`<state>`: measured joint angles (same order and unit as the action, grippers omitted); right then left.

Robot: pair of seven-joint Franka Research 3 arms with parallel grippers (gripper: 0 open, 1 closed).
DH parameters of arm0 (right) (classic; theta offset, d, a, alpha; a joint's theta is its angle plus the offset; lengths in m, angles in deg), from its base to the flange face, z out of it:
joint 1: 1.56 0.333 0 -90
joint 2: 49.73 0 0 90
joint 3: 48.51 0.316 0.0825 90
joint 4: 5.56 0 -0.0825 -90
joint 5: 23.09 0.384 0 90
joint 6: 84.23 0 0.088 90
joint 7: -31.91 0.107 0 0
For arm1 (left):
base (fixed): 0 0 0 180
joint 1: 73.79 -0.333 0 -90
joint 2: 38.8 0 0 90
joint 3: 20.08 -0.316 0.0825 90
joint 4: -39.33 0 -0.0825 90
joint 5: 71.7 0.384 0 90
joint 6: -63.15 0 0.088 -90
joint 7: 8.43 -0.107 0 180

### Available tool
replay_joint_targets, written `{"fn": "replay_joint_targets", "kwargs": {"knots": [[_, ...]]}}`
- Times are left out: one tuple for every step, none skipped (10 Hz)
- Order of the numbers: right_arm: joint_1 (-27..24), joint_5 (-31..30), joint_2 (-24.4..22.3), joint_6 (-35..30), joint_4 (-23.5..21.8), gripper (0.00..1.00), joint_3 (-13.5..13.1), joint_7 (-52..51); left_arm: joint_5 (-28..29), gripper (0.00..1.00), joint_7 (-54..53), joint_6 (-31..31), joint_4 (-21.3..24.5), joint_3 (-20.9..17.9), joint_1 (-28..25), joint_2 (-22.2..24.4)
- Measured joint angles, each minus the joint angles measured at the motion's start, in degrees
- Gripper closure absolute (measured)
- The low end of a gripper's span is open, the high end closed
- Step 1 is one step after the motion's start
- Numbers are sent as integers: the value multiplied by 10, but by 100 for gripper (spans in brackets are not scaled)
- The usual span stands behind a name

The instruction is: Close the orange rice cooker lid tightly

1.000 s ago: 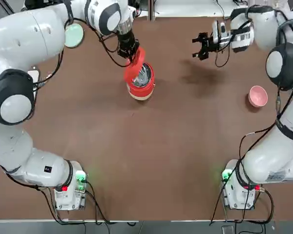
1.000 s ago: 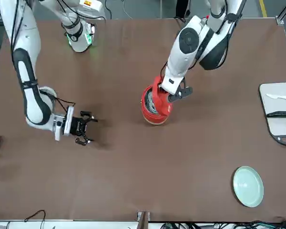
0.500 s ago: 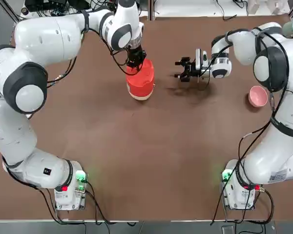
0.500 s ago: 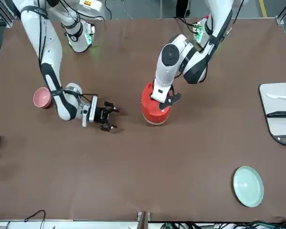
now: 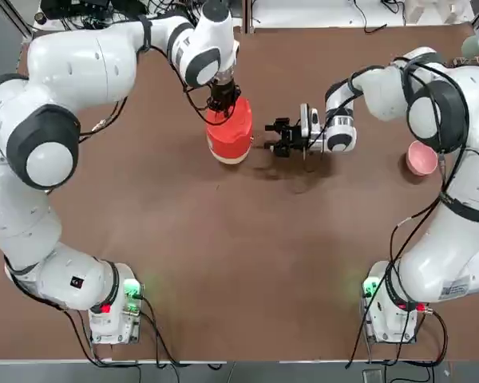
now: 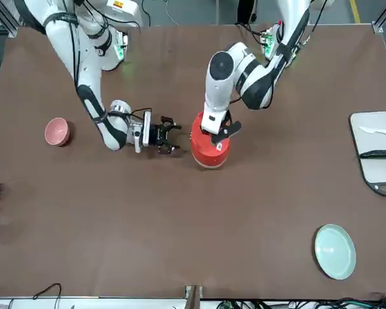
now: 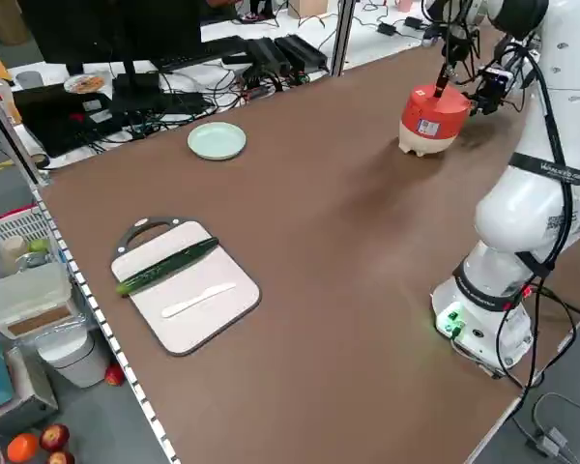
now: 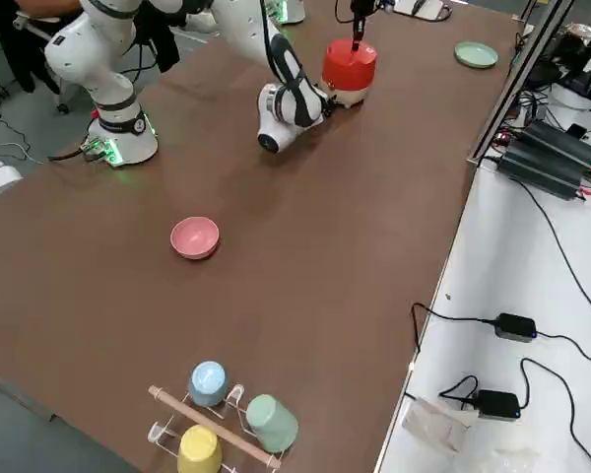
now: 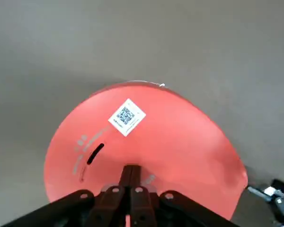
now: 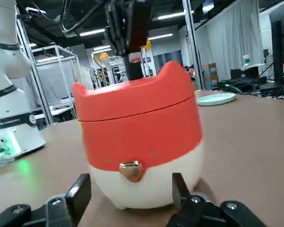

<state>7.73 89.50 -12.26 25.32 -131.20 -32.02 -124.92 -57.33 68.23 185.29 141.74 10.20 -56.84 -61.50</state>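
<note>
The orange rice cooker point(image 5: 229, 136) stands at the far middle of the table, also in the front view point(image 6: 209, 147). Its lid point(image 9: 146, 137) lies down on the body, white label up. My left gripper point(image 5: 222, 100) is shut, and its fingertips point(image 9: 130, 171) press on the lid near its far edge. Low by the table on the cooker's right, my right gripper point(image 5: 276, 138) points at the cooker. Its fingers point(image 10: 80, 189) are open, a short way off the cream base band point(image 10: 146, 184), with nothing between them.
A pink bowl point(image 5: 421, 157) sits at the right behind my right arm. At the far left lies a pale green plate point(image 6: 334, 251), and a cutting board point(image 7: 186, 285) with a cucumber and a knife on it. A cup rack point(image 8: 222, 419) stands at the right edge.
The lid swung down from open onto the cooker under my left gripper. My right gripper travelled left across the table to the cooker's side, its fingers narrowing somewhat.
</note>
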Motion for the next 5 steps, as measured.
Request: {"fn": "replay_joint_targets", "kwargs": {"knots": [[4, 7, 0, -1, 0, 24, 0, -2, 13, 99, 14, -1, 0, 0, 3, -1], [5, 15, 0, -3, 0, 25, 0, -4, 22, 99, 25, -2, 0, 1, 6, -1], [5, 24, 0, -7, 0, 26, -1, -7, 23, 99, 27, -2, 0, 1, 6, -1], [4, 34, 0, -13, 1, 26, -3, -12, 23, 98, 27, -3, -2, 1, 4, -1], [4, 46, 0, -17, 3, 26, -5, -18, 22, 96, 27, -13, -9, 1, 2, -4]]}}
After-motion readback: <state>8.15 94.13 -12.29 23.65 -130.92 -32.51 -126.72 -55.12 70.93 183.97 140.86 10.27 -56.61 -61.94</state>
